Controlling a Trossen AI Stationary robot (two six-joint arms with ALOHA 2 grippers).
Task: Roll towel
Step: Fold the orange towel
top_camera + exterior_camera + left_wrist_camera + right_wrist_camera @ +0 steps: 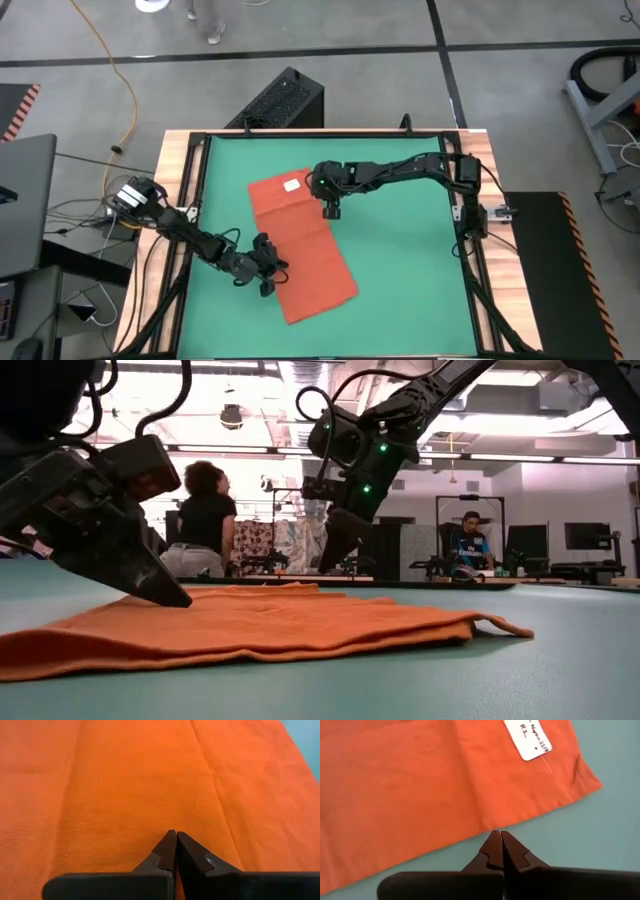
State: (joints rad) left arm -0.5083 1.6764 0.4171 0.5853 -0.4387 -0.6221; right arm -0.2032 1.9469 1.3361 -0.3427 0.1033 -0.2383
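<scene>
1 towel (300,248), orange-red, lies flat and unrolled on the green mat (410,260), long axis running diagonally from far-left toward the near middle. White tag (293,185) sits near the towel's far short edge; handwriting on it, not legible

Left gripper (268,272) at the towel's left long edge, toward the near end. Left wrist view: both fingers pressed together, tips meeting over the cloth, nothing pinched between them. Low view shows the tip right down at the cloth surface (170,598); actual contact cannot be confirmed

Right gripper (331,208) at the towel's right long edge, near the tag end. Right wrist view: fingers closed against each other, empty, tips (500,842) over bare mat just outside the cloth edge; tag (527,739) well ahead of them. Low view: this gripper (340,540) hangs above the table, clear of the cloth

Surface: mat sits inside a black frame (195,175) on a wooden tabletop (170,150). Floor grey concrete; yellow cable (120,70) crosses it at far-left; black case (280,100) behind the table

Room, low view: 2 people, one standing with back turned (205,520), one seated (468,545) farther off among monitors

Count: 1 towel, 1 tag, 1 mat, 2 arms, 2 grippers, 2 people
</scene>
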